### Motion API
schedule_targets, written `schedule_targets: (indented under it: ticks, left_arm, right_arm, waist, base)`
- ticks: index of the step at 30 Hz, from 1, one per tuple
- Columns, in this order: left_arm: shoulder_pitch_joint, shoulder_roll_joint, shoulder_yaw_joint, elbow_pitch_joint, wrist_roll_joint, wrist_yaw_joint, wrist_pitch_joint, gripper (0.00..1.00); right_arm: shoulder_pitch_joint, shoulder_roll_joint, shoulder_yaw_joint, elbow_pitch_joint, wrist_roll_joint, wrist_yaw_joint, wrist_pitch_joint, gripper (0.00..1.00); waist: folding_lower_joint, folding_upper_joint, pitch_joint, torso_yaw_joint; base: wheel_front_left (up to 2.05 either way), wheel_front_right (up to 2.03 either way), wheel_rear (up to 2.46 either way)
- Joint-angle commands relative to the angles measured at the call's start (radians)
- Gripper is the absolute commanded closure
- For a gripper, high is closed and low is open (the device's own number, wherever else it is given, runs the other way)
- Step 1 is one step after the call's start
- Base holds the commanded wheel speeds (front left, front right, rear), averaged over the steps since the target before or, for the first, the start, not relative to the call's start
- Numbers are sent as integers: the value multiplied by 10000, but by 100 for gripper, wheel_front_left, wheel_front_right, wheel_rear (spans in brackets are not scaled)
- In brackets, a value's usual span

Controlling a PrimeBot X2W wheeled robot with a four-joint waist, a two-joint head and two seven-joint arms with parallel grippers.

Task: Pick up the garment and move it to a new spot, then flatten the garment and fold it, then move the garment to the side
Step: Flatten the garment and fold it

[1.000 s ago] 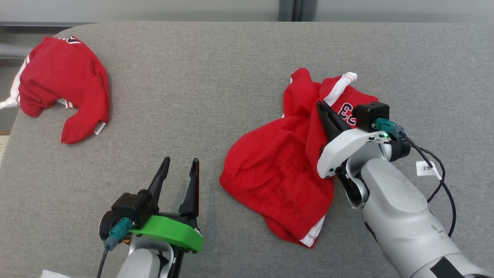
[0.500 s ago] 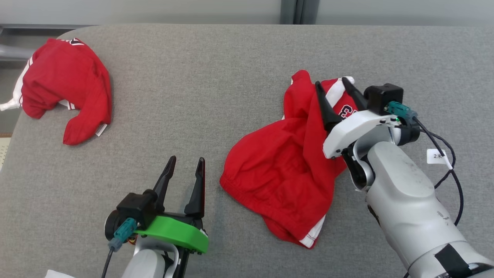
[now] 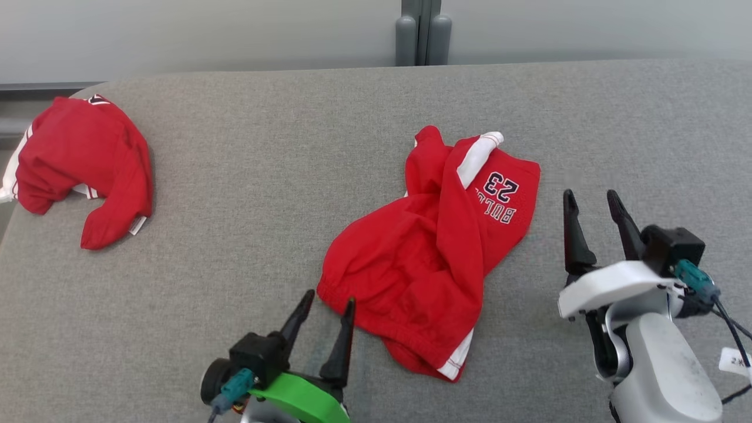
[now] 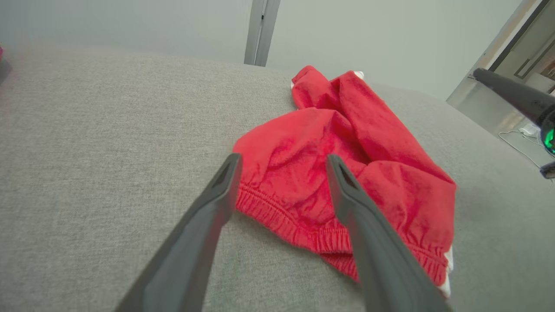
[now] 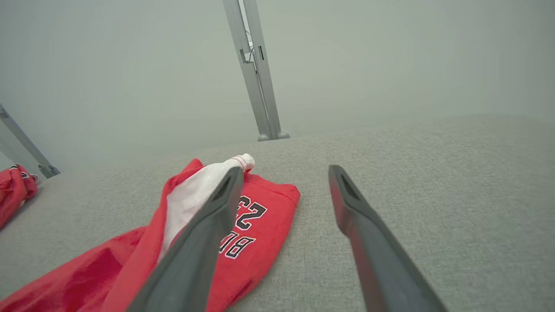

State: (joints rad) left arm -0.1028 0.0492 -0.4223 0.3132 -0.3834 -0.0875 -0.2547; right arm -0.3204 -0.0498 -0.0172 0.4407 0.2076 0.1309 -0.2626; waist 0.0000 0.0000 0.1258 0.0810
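Note:
The garment is a pair of red shorts with white side stripes and the print "BULLS 23". It lies crumpled in the middle of the grey table, and nothing holds it. My left gripper is open just in front of the elastic waistband, which shows between its fingers in the left wrist view. My right gripper stands open to the right of the shorts, clear of the cloth. In the right wrist view that gripper points past the printed leg.
A second red garment lies bunched at the table's far left corner, also seen as a red bundle in the right wrist view. A grey post stands behind the table's back edge. Bare grey cloth surrounds the shorts.
My right gripper opened, let go of the shorts and drew back to their right. The shorts' printed leg now lies flat. The head camera shifted; my left gripper is closer to the waistband.

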Motion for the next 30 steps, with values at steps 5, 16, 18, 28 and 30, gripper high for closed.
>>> schedule_targets:
  ticks: [5, 16, 18, 28, 30]
  left_arm:
    - [505, 27, -898, -71, -330, -286, 730, 0]
    - [109, 38, -2828, 163, -1677, -433, 2305, 0]
    - [-28, 35, -2992, 241, -1947, -436, 2320, 0]
    - [-798, 39, -2956, 701, -3110, -337, 1371, 0]
    - [-956, 30, -2877, 936, -3152, -205, 1090, 44]
  right_arm:
    - [986, -17, -380, -563, 2, -3, -32, 0]
    - [911, -20, -460, -833, -79, -3, -33, 0]
    - [882, -20, -461, -843, -57, -3, -33, 0]
    - [936, -17, -725, -802, -212, -3, -33, 0]
    - [955, -19, -752, -793, -238, -3, -33, 0]
  waist:
    - [0, 0, -127, -121]
    - [0, 0, 78, -489]
    - [0, 0, 128, -562]
    - [0, 0, 219, -833]
    - [0, 0, 193, -866]
  base:
    - [0, 0, 0]
    - [0, 0, 0]
    - [0, 0, 0]
    - [0, 0, 0]
    - [0, 0, 0]
